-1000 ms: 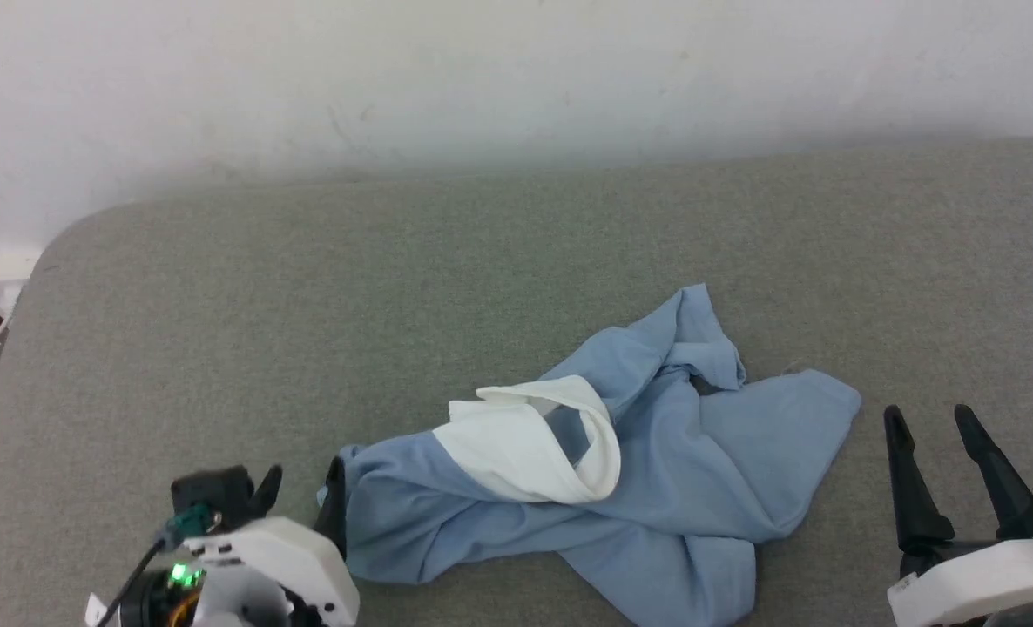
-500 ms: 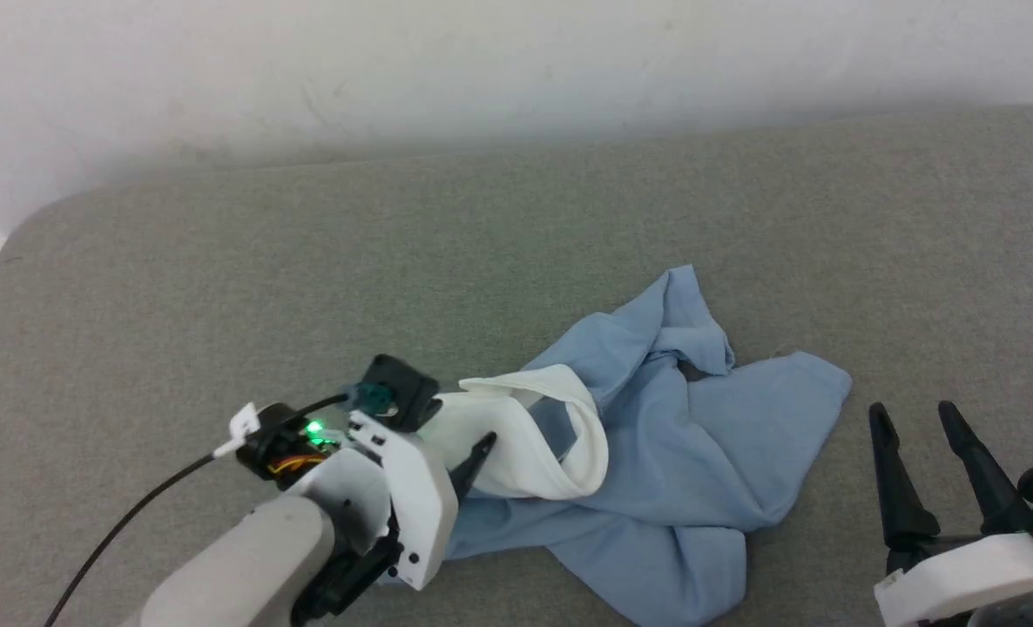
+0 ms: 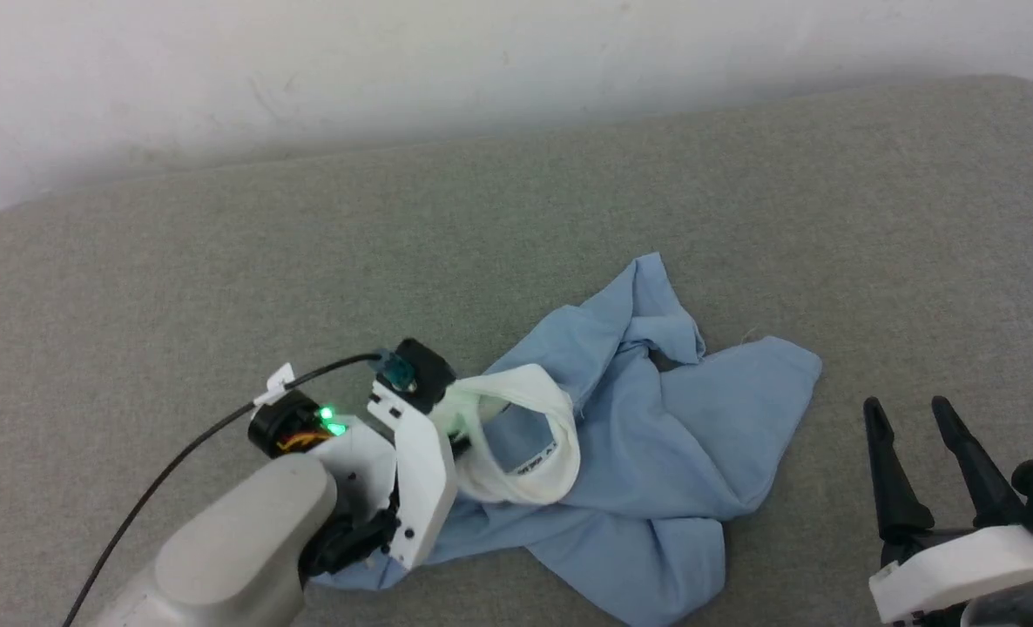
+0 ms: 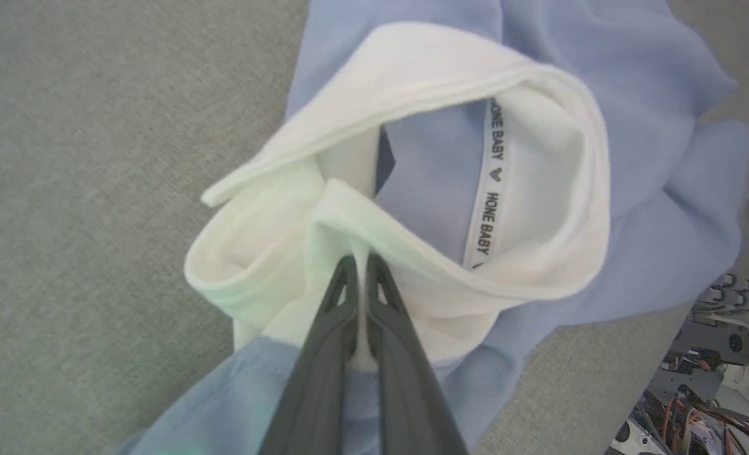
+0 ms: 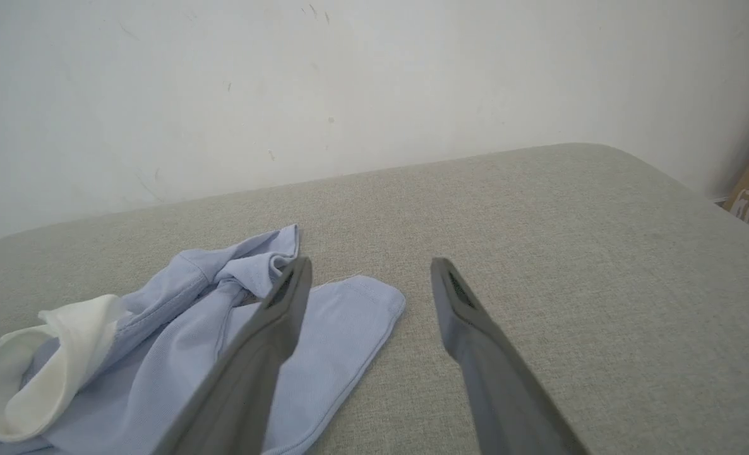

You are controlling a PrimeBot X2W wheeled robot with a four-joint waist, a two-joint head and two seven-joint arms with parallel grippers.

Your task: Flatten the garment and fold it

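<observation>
Light blue cloth with a wide white collar: your garment (image 3: 656, 435) lies crumpled in a heap on the grey fabric-covered table (image 3: 220, 261). Its collar (image 4: 412, 63) sits right at the tip of the left tool (image 4: 362, 262). The fingers of that tool are pinched almost together on a fold of the collar's near rim, with a sliver of white cloth showing between them. Beyond the grip, the collar stands rolled open in a ring, and the printed neck tape (image 4: 494, 189) shows inside it on the far side.

The blue body spreads away from the left tool towards the right tool (image 3: 904, 402), stopping just short of it. You have that tool spread wide and holding nothing, parked beside the garment's edge and apart from it.

As for progress, I judge you are at the very start. One grip is secured, but nothing is flat: the body is twisted, one end is bunched into a peak, and another flap is tucked under at the near side. You have yet to take a second hold, spread and smooth the cloth, and make every fold.
</observation>
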